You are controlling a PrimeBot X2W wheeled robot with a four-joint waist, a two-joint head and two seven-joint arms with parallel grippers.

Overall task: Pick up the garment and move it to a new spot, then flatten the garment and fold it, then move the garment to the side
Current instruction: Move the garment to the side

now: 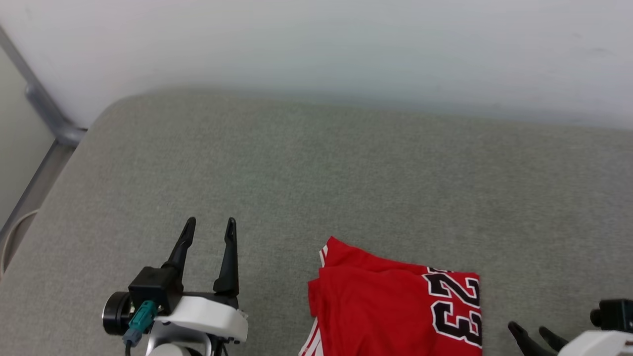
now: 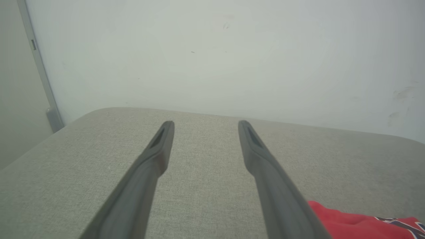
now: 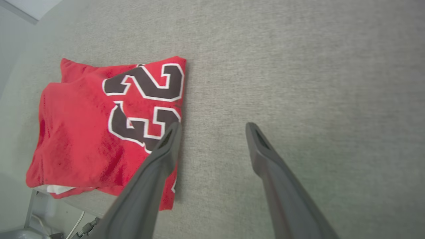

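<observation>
Shirt (image 1: pixel 376 301): matt red knit cloth with flat printed numerals. Pad (image 1: pixel 316 173): grey woven cloth, coarse texture. Wall (image 1: pixel 346 44): smooth, matt finish. Rail (image 1: pixel 49 113): grey metal, dull sheen. Left gripper (image 1: pixel 209 226): matt dark plastic fingers (image 2: pixel 156 156), glossy white plastic housing.

A grey woven pad (image 1: pixel 316 173) lay across the scene, its far left corner rounded. A pale wall (image 1: pixel 346 44) rose directly behind the pad's far edge, with faint scuff marks (image 2: pixel 403 93) above the pad's far right part. A grey metal rail (image 1: pixel 47 111) slanted just off the pad's left corner, and a thin pale cable (image 1: pixel 17 219) looped beside its left edge.
</observation>
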